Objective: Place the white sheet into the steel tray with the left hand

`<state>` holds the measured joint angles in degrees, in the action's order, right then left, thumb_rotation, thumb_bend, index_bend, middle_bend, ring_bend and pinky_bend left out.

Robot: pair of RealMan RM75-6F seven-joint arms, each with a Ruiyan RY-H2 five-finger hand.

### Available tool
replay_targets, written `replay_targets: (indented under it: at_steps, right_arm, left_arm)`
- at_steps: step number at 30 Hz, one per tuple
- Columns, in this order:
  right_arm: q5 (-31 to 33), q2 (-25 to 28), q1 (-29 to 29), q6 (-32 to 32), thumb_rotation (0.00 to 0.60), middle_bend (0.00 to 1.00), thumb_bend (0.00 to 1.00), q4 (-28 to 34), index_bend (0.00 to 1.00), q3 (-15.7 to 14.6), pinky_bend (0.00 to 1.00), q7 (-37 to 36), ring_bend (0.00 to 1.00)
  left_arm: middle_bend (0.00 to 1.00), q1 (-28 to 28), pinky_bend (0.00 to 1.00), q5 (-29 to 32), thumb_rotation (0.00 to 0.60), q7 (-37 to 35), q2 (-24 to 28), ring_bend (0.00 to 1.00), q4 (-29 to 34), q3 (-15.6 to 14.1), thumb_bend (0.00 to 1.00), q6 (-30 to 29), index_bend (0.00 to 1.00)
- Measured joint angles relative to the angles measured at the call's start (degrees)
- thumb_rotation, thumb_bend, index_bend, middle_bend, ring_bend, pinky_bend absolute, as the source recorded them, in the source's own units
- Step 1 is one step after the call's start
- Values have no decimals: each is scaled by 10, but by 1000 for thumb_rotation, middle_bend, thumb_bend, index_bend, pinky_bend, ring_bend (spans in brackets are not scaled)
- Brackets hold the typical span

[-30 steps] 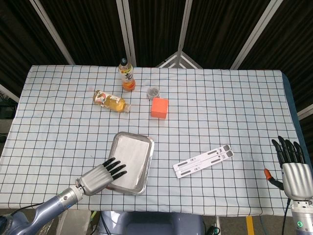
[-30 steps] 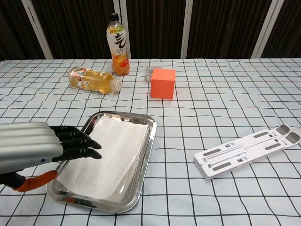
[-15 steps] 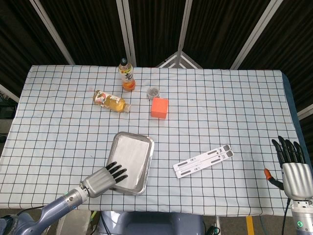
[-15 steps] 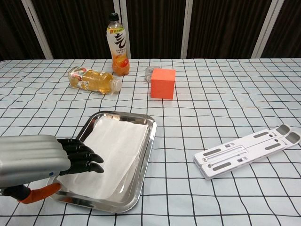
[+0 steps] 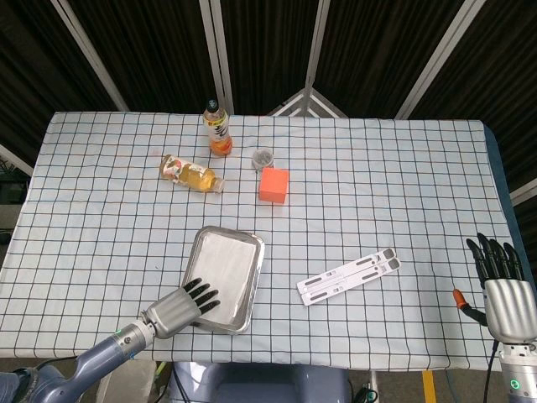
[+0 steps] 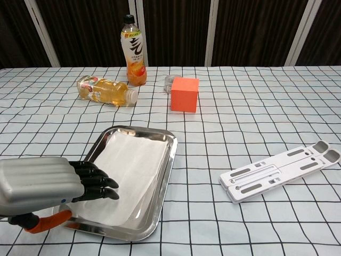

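The white sheet [image 5: 225, 270] [image 6: 130, 172] lies flat inside the steel tray [image 5: 252, 281] [image 6: 167, 180] near the table's front left. My left hand [image 5: 179, 309] [image 6: 50, 185] hovers over the tray's near-left corner, its dark fingers [image 6: 96, 184] stretched out flat above the sheet's near end, holding nothing. Whether they touch the sheet I cannot tell. My right hand [image 5: 502, 290] stands at the front right edge of the table, fingers straight and apart, empty; the chest view does not show it.
An orange block [image 5: 273, 185] [image 6: 184, 94], a small jar [image 5: 263, 157], an upright bottle [image 5: 217, 128] [image 6: 133, 51] and a lying bottle [image 5: 192, 174] [image 6: 105, 91] sit beyond the tray. A white folding stand [image 5: 349, 276] [image 6: 282, 170] lies to the tray's right.
My left hand has come down a little, still over the sheet's near-left end. The sheet and tray stay put. The right hand has not moved.
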<state>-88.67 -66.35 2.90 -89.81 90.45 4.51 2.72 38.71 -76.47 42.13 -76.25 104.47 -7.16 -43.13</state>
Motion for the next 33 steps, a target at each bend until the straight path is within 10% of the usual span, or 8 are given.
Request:
replay_targets:
  at_steps: [33]
  right_arm:
    - [0, 1, 0, -1, 600, 0, 329, 1, 0, 0, 0, -3, 0]
  left_arm:
    - [0, 9, 0, 4, 600, -4, -25, 0, -8, -14, 684, -33, 0]
